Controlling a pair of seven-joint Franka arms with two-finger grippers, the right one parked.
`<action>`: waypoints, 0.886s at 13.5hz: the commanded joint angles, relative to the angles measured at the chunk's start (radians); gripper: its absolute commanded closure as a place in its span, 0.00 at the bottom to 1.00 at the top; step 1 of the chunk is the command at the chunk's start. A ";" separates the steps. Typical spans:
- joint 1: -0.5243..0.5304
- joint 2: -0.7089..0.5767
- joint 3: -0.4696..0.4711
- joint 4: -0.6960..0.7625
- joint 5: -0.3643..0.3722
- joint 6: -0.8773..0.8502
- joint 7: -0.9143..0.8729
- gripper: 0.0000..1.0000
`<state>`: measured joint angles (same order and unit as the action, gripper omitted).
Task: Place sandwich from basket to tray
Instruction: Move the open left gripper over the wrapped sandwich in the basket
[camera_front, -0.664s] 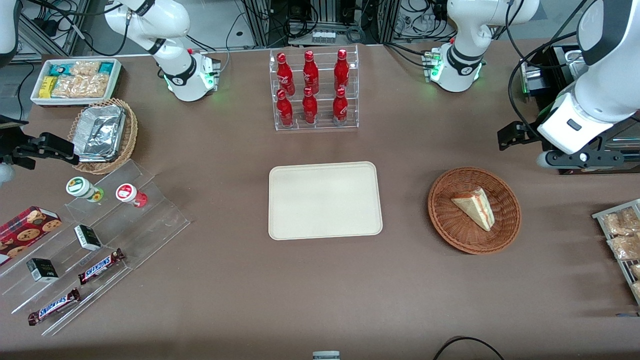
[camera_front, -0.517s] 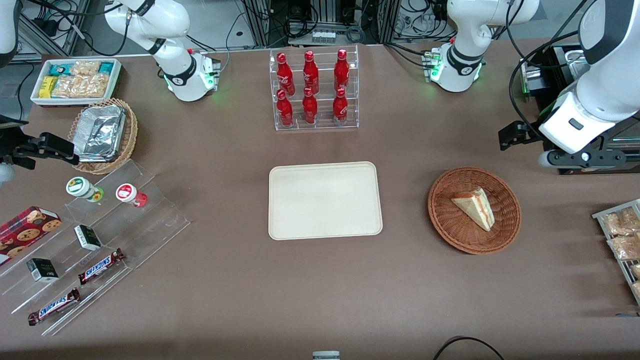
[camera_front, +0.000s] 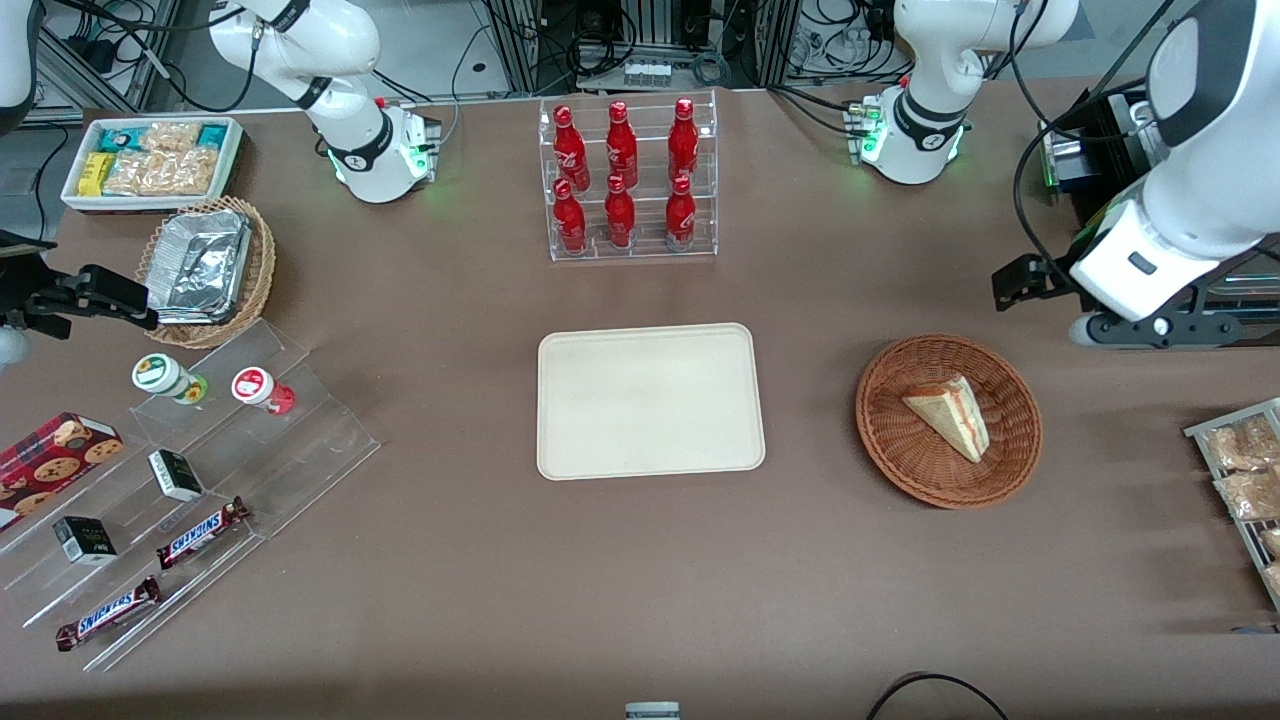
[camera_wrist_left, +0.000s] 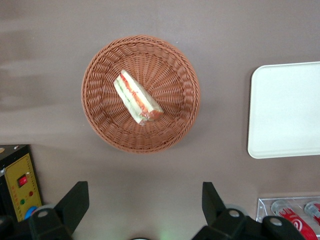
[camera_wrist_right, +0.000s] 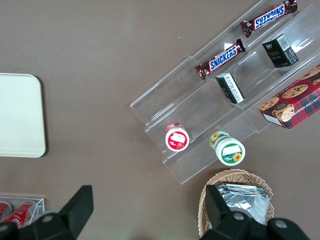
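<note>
The sandwich (camera_front: 950, 415) (camera_wrist_left: 136, 97), a pale wedge with orange and green filling, lies in the round reddish-brown basket (camera_front: 900, 440) (camera_wrist_left: 100, 125). The cream tray (camera_front: 650, 400) (camera_wrist_left: 285, 110) sits bare beside the basket, toward the parked arm's end. My gripper (camera_front: 1160, 328) (camera_wrist_left: 144, 183) hangs high above the table, farther from the front camera than the basket and toward the working arm's end. It is open, with only brown tabletop between its fingers (camera_wrist_left: 75, 205). It touches neither sandwich nor basket.
A clear rack of red bottles (camera_front: 628, 180) stands farther from the front camera than the tray. A wire rack of snack packets (camera_front: 1240, 480) sits at the working arm's end. A yellow control box (camera_wrist_left: 20, 187) is beside the gripper. Acrylic snack shelves (camera_front: 200, 480) lie toward the parked arm's end.
The working arm's wrist has shifted slightly. Sandwich, basket and tray have not moved.
</note>
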<state>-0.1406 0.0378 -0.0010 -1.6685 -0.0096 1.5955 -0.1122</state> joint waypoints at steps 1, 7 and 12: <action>0.001 -0.012 0.004 -0.086 0.003 0.084 -0.004 0.00; 0.012 -0.009 0.006 -0.288 0.031 0.323 -0.027 0.00; 0.013 0.025 0.010 -0.442 0.031 0.544 -0.157 0.00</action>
<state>-0.1293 0.0619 0.0071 -2.0810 0.0057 2.1000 -0.2060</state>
